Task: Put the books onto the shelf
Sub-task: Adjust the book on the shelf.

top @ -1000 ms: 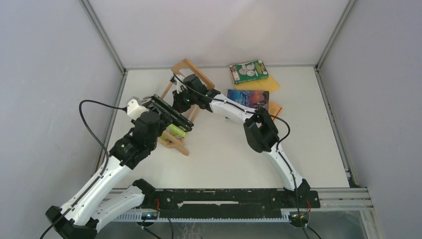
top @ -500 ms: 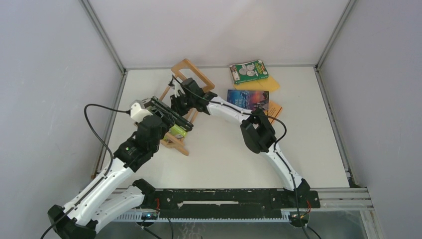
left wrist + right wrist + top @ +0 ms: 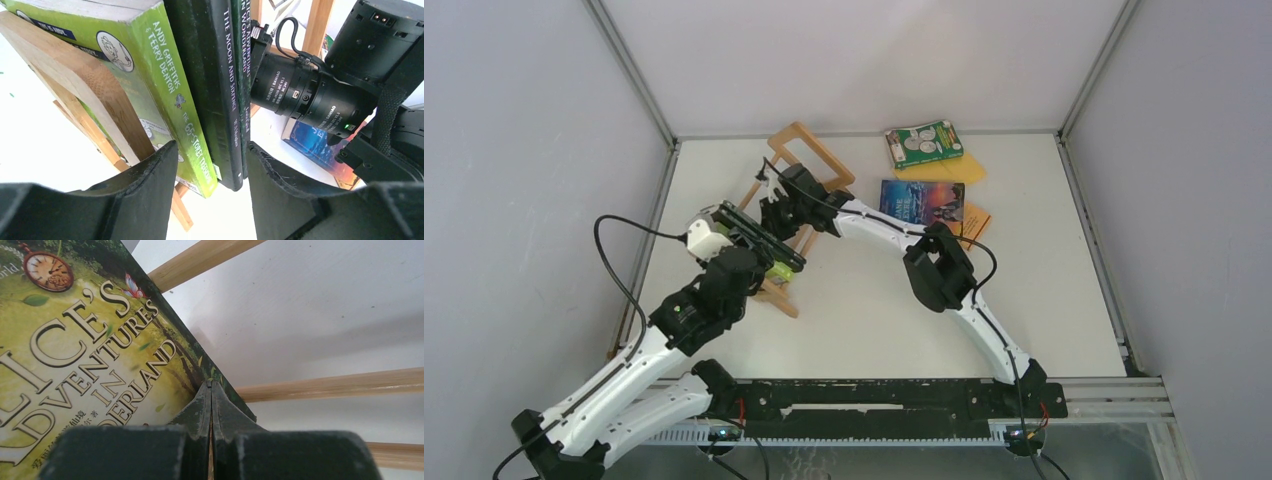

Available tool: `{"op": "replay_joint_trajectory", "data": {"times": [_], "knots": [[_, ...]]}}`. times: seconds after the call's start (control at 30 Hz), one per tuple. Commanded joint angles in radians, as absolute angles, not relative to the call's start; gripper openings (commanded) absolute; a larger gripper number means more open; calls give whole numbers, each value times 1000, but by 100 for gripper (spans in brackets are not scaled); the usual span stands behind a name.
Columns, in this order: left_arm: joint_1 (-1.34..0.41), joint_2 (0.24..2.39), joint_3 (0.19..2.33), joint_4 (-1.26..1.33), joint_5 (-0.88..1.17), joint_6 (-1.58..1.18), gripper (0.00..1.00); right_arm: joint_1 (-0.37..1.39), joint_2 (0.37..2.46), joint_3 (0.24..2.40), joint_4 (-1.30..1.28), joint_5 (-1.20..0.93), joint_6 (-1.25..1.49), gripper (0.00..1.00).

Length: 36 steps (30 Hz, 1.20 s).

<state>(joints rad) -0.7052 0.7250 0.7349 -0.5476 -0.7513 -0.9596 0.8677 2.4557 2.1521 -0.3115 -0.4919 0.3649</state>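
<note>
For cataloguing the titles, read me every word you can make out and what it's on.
"ANDY GRIFFITHS & TERRY DENTON", "65-STOREY": lime-green book spine.
"THE MOON AND SIXPENCE": black book spine.
"ICE'S ADVENTURES IN", "DERLAND", cut off: green book cover.
"DAMIAO": arm motor.
Too blurred: blue book; other small print.

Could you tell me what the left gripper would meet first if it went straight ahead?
Probably the black book and lime-green book in the shelf; the left gripper has its jaws either side of them, though depth is unclear.

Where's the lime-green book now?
Left wrist view: the lime-green book stands on the shelf, between its end frame at left and a black book.
</note>
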Motion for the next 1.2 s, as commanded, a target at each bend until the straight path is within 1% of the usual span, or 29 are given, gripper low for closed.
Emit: {"op": "replay_joint_trajectory", "data": {"times": [0.0,0.23,0.5,0.67,0.77,0.8,0.83,0.87,0.93,1.03,1.07,1.17], "knots": [[-737,716,749,-699,-895,-1012,58,875,2435,2165,-317,-472,398,3],[-756,743,853,-717,-951,-988,62,845,2440,2163,-316,-441,402,4],[-818,753,992,-807,-1036,-1008,64,838,2453,2165,-316,-435,406,4],[-848,783,1061,-911,-1077,-1066,64,836,2458,2165,-317,-432,406,4],[-865,805,1090,-1033,-1096,-1176,62,829,2456,2165,-316,-431,406,4],[-874,814,1095,-1072,-1103,-1216,60,828,2456,2165,-316,-431,406,4],[-883,820,1099,-1112,-1113,-1259,54,827,2455,2166,-315,-431,406,4],[-891,826,1101,-1146,-1121,-1297,47,828,2454,2166,-315,-430,406,4],[-899,836,1101,-1225,-1128,-1389,28,827,2454,2168,-312,-431,407,4],[-902,835,1085,-1303,-1123,-1491,6,827,2456,2168,-313,-433,405,4],[-902,829,1078,-1313,-1119,-1512,2,827,2456,2168,-316,-432,402,4],[-905,813,1057,-1335,-1105,-1563,0,827,2457,2168,-328,-434,392,5]]}}
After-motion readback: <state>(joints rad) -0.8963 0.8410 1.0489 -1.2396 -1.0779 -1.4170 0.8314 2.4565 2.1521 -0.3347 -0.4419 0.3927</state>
